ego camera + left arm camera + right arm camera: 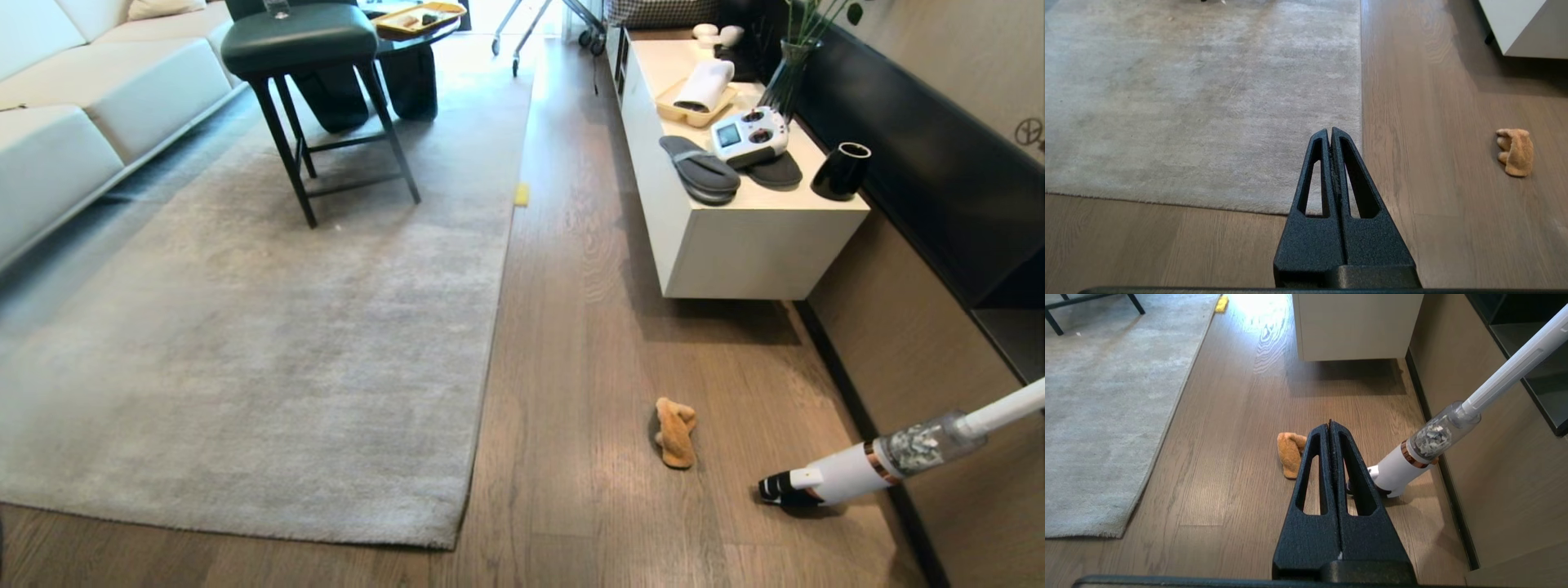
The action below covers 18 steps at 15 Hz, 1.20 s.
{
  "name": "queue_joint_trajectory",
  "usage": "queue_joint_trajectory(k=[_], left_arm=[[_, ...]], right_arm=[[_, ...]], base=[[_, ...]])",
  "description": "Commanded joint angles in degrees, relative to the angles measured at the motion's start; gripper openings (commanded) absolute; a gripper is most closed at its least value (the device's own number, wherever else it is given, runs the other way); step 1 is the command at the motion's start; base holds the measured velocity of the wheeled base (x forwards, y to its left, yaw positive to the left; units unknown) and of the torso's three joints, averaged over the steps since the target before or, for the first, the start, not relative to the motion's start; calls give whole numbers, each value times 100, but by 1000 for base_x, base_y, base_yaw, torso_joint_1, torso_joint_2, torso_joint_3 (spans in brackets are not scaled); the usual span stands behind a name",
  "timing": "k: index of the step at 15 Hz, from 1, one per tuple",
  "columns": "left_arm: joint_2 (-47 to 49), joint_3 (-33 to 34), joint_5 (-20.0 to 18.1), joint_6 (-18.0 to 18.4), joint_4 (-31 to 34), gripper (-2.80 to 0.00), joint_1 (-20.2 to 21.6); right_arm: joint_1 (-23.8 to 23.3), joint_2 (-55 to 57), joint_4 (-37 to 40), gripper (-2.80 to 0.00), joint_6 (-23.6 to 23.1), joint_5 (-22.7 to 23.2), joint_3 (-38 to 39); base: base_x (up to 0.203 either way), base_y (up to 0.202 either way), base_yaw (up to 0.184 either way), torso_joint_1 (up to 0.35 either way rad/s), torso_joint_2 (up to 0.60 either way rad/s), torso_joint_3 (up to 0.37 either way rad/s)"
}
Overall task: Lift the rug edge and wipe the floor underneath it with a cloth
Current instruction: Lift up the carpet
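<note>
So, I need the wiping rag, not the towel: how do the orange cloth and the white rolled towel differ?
The cloth is orange-tan and lies crumpled on the floor; the white rolled towel is larger, neatly rolled, and sits in a tray on the cabinet. Both look like soft fabric.

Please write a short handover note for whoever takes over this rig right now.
Left hand: shut, empty, held above the rug's near corner.
Right hand: shut, empty, above bare floor near the cloth.
Rug: lying flat, no edge lifted.
Cloth: bunched on the floor between the rug and the stick vacuum, touching neither.
Done: nothing yet.
Left: pick up the cloth, lift the rug edge, wipe underneath.
</note>
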Motion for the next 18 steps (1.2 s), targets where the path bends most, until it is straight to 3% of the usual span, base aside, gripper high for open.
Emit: queue_joint_trajectory(k=[1, 18], left_arm=[[2, 1, -4, -10, -2, -280, 1], [2, 1, 9, -3, -2, -280, 1]], right_arm=[[1, 9, -6, -280, -1, -4, 0], [1, 9, -6, -280, -1, -1, 0]], base=[[0, 0, 0, -4, -1, -189], [0, 0, 0, 3, 2, -197]])
